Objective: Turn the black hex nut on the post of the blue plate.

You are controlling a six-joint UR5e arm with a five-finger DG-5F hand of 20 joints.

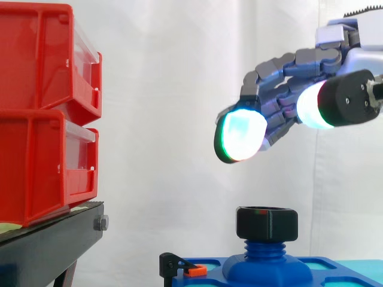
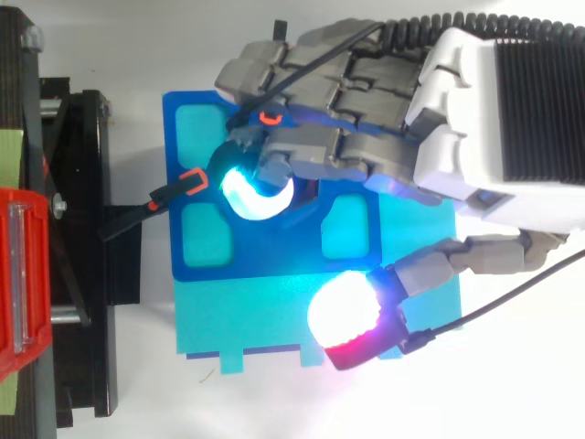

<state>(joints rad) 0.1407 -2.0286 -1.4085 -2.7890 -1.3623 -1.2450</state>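
Black hex nut (image 1: 267,222) sits on blue plate's (image 2: 172,229) post (image 1: 263,248); hand (image 1: 281,95) hovers above, apart, fingers loosely open.

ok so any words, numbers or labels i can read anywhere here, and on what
None can be read.
The black hex nut, the blue plastic plate, the red plastic bins and the robot hand show no legible print.
The bins' clear front panels look blank.
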